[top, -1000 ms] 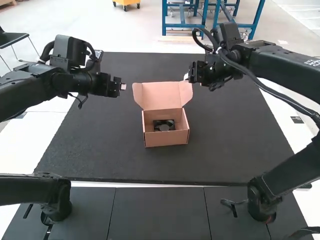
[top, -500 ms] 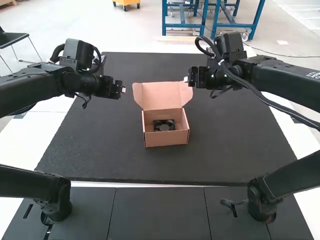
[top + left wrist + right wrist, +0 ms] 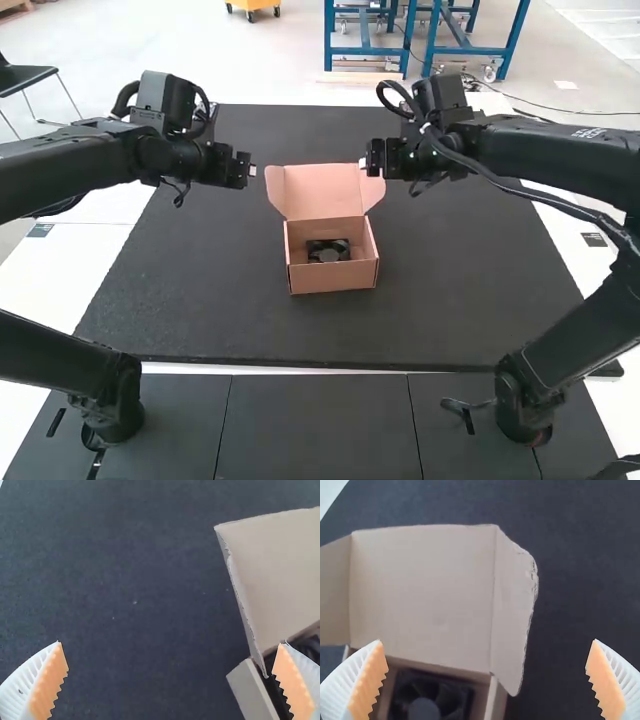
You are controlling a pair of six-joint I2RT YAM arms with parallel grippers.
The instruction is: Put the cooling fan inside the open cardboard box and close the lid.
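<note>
The open cardboard box point(image 3: 331, 255) stands in the middle of the black mat with its lid point(image 3: 322, 190) raised at the back. The black cooling fan point(image 3: 328, 250) lies inside it; the fan point(image 3: 427, 704) also shows in the right wrist view under the lid point(image 3: 435, 595). My left gripper point(image 3: 243, 172) hangs open just left of the lid's left flap point(image 3: 270, 575), above the mat. My right gripper point(image 3: 370, 158) hangs open at the lid's right flap point(image 3: 512, 615), above it. Nothing is between either pair of fingers.
The black mat point(image 3: 180, 280) covers most of the table, with white table surface point(image 3: 40, 270) at both sides. Dark panels point(image 3: 320, 425) line the front edge.
Both grippers have moved only slightly inward toward the raised lid, the left one rightward and the right one leftward. The box and fan have not moved.
</note>
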